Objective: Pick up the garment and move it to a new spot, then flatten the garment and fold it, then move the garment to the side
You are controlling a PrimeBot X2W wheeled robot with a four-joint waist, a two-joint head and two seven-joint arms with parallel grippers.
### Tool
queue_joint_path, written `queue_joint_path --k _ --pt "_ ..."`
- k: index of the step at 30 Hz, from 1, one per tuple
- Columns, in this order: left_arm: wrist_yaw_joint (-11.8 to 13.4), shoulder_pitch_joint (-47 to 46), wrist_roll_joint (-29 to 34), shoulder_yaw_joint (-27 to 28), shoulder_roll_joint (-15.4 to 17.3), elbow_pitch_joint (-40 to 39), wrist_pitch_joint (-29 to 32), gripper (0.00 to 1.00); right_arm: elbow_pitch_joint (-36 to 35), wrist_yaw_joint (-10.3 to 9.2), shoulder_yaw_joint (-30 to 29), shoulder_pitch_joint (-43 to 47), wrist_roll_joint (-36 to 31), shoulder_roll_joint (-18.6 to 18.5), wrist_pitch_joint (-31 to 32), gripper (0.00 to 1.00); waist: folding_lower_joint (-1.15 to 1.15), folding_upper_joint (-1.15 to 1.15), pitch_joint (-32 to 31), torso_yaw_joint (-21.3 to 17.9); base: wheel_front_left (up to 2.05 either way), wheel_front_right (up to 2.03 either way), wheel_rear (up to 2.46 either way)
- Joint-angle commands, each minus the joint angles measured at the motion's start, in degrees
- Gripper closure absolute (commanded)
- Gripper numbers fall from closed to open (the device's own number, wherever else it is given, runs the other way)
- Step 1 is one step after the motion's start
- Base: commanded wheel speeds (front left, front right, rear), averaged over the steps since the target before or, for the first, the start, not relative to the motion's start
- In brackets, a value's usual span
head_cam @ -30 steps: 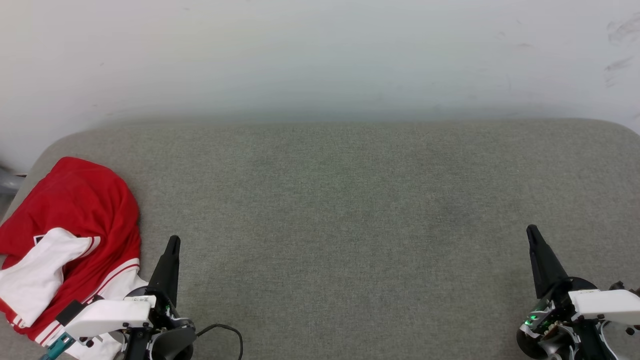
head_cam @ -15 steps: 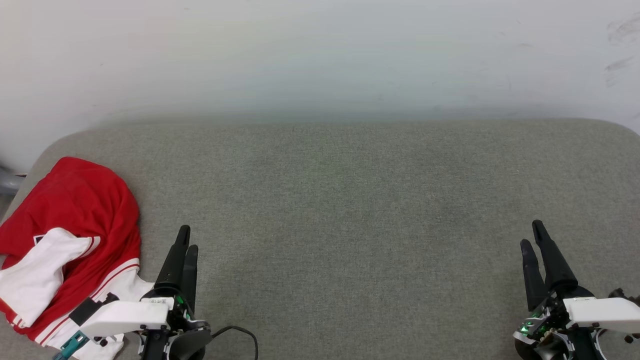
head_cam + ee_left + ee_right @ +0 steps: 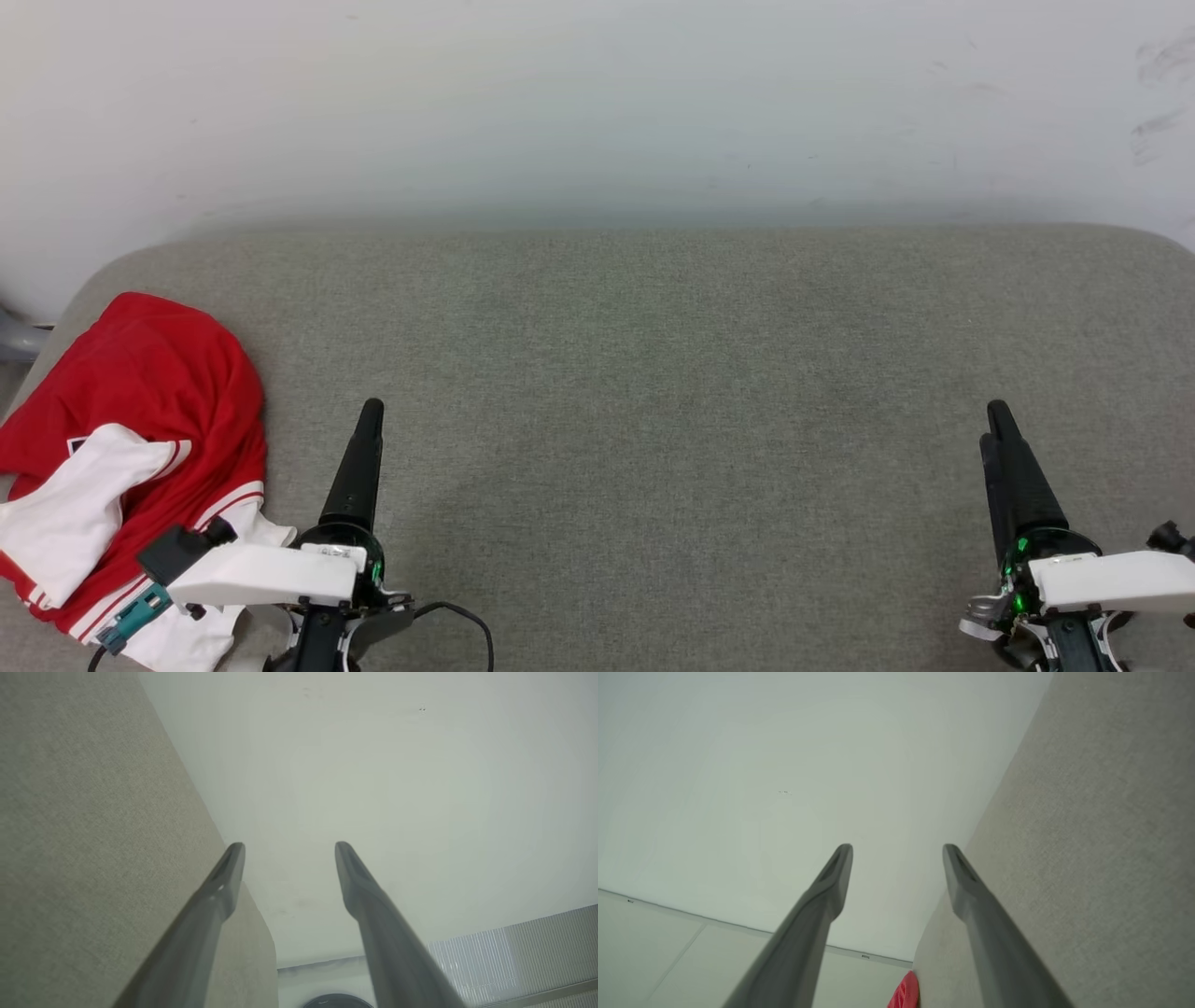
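The garment (image 3: 149, 392) lies crumpled at the left end of the grey padded surface (image 3: 653, 373), red with a white sleeve and striped trim on top. Its letters and number are mostly hidden in the folds. My left gripper (image 3: 371, 411) hovers just right of the garment, apart from it. In the left wrist view this gripper (image 3: 289, 851) stands open with nothing between its fingers. My right gripper (image 3: 994, 415) is far off at the lower right. The right wrist view shows it (image 3: 898, 854) open and empty too, with a sliver of the garment (image 3: 906, 991) at the bottom edge.
A white wall (image 3: 597, 112) runs along the back of the padded surface. A black cable (image 3: 457, 621) loops by the left wrist. A grey pipe (image 3: 14, 341) pokes in at the far left. The left wrist view shows a ribbed panel (image 3: 514, 956) below the wall.
Both grippers have gone from shut to open. Both have rolled so their fingers now overlap in the head view. The left gripper has shifted a little right and forward.
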Motion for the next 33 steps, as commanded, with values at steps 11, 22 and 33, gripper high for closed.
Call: queue_joint_path --k 11,22,33 --pt "0.0 0.0 20.6 0.1 -0.2 -3.2 -2.9 0.0 -3.2 0.01 0.5 0.2 -26.0 -1.2 -2.8 0.0 -0.01 0.0 -0.2 0.2 0.0 0.0 0.0" --pt "0.0 0.5 37.6 -0.1 0.5 -4.8 -5.0 0.0 -5.5 0.01 0.1 1.1 -43.9 -0.4 -3.1 0.0 -0.01 0.0 -0.3 0.3 0.0 0.0 0.0" --pt "0.4 1.3 48.0 -0.1 1.5 -4.1 -6.7 0.0 -6.4 0.01 -0.7 1.9 -54.4 -0.3 -3.1 0.0 -0.01 0.0 -0.4 0.4 0.0 0.0 0.0"
